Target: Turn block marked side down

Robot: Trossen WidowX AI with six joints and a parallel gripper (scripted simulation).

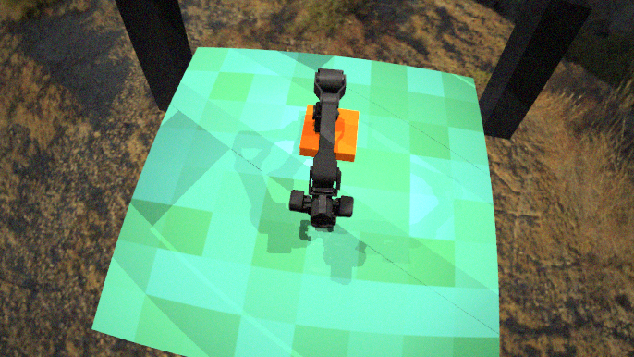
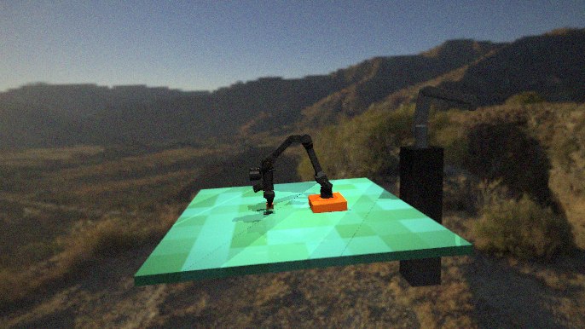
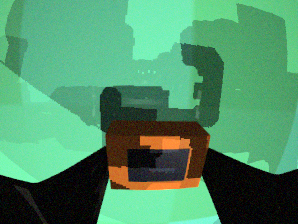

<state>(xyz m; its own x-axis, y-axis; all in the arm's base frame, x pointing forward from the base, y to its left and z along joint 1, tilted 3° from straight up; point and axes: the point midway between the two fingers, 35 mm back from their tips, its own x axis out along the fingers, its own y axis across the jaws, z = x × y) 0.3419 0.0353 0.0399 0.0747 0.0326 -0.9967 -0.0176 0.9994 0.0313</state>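
A black robot arm point(image 1: 328, 120) point(image 2: 315, 159), mounted on an orange base block point(image 1: 348, 148) point(image 2: 328, 207), reaches across a green patchwork worktop point(image 1: 370, 310) point(image 2: 298, 239) point(image 3: 155, 30) in a dry, hilly landscape. Its end effector point(image 1: 322, 222) point(image 2: 269, 204) point(image 3: 156, 152) points downward, closed on a small orange-and-brown block point(image 2: 268, 208) point(image 3: 157, 131), with one dark finger against the block's left side and the other against its right in the wrist view. The block's dark rectangular marking point(image 3: 170, 171) faces up toward the wrist camera, so the turn remains undone. In the exterior view the block sits left of the orange base, low over the worktop; it appears slightly raised, though the gap is too small to judge with certainty. From the top, the end effector is on the near side of the base, and its body hides the block. Shadows spread over the surface around it. Two dark posts point(image 1: 157, 51) point(image 1: 531, 69) stand beyond the far left and far right corners in the top view.
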